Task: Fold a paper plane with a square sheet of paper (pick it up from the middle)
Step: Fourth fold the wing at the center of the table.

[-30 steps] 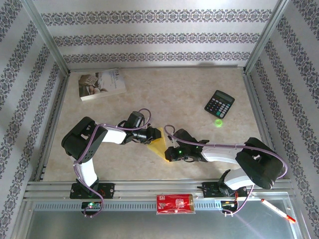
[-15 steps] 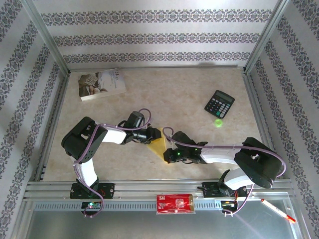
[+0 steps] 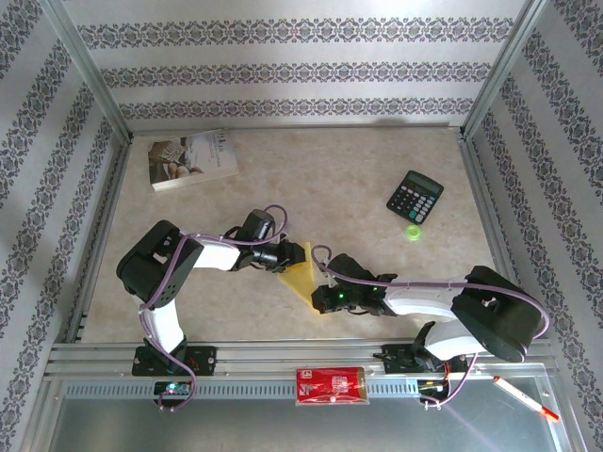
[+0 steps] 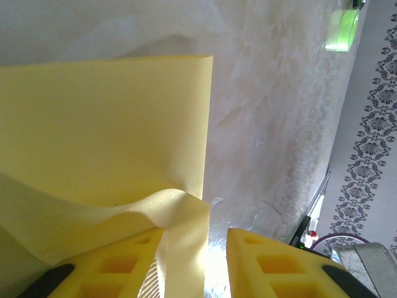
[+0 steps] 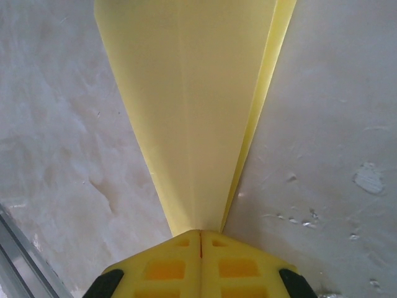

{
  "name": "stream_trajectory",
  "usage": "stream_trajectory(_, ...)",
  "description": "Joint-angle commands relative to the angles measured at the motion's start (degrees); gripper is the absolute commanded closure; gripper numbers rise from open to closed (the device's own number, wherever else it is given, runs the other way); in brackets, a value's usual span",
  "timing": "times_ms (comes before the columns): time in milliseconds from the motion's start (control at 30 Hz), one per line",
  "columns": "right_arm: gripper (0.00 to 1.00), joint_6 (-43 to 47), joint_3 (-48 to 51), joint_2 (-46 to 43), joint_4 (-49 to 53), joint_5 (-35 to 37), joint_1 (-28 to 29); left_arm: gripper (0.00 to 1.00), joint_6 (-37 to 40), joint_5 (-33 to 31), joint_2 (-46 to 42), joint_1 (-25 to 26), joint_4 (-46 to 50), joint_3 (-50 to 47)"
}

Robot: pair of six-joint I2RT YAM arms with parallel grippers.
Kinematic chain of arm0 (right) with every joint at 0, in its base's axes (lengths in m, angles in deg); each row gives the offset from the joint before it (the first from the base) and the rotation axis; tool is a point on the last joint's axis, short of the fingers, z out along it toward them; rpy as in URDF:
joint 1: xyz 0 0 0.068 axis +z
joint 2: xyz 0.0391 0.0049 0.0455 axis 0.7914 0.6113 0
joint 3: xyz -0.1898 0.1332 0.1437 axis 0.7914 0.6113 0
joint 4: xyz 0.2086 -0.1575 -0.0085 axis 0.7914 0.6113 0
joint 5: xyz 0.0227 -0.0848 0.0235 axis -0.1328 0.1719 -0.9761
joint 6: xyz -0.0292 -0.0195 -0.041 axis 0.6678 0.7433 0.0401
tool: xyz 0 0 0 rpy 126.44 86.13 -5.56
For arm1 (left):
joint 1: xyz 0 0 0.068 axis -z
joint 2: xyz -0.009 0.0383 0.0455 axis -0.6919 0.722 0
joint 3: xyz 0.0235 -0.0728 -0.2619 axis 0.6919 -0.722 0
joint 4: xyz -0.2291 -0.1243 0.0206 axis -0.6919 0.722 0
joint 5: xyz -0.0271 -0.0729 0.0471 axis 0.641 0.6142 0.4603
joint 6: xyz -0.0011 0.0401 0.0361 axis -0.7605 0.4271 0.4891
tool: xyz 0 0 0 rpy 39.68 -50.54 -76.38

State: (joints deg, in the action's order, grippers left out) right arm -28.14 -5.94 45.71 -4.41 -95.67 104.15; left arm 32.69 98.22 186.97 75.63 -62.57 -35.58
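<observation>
Right gripper (image 5: pixel 200 239) had its yellow fingers pressed flat together, tips set at the narrow point of the paper plane (image 5: pixel 192 112); I could not tell whether the tip was nipped between them or merely pressed down under them. From that wrist the yellow paper fanned away from the fingers with a straight crease up its middle and a thin doubled edge along one side. From above, the paper plane (image 3: pixel 301 275) lay on the pale table (image 3: pixel 377 160) between the two arms, near the front, with the right gripper (image 3: pixel 318 299) at its near point and the left gripper (image 3: pixel 290 256) at its far, wider end. The left gripper (image 4: pixel 195 239) stood with its jaws apart, a lifted curl of the paper plane (image 4: pixel 105 136) rising between them and lying against one finger (image 4: pixel 118 267). A book (image 3: pixel 191 158), a calculator (image 3: pixel 415 196) and a small green object (image 3: pixel 413 234) sat well apart from it.
</observation>
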Motion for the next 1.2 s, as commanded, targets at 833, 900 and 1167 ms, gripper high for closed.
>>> stream_trajectory(833, 0.98, 1.79, -7.8, -2.65, 8.46, -3.79, -1.21, 0.69, 4.05, -6.02, 3.74, -0.73, 8.83, 0.12)
stream_trajectory(900, 0.98, 2.39, -9.19, -0.12, 7.76, -4.13, -1.26, 0.69, 4.0, -5.88, 3.73, -0.74, 8.83, 0.21)
stream_trajectory(1167, 0.99, 2.57, -8.15, 6.21, 6.03, -5.39, -1.57, 0.69, 4.1, -5.76, 3.69, -0.74, 8.92, 0.44)
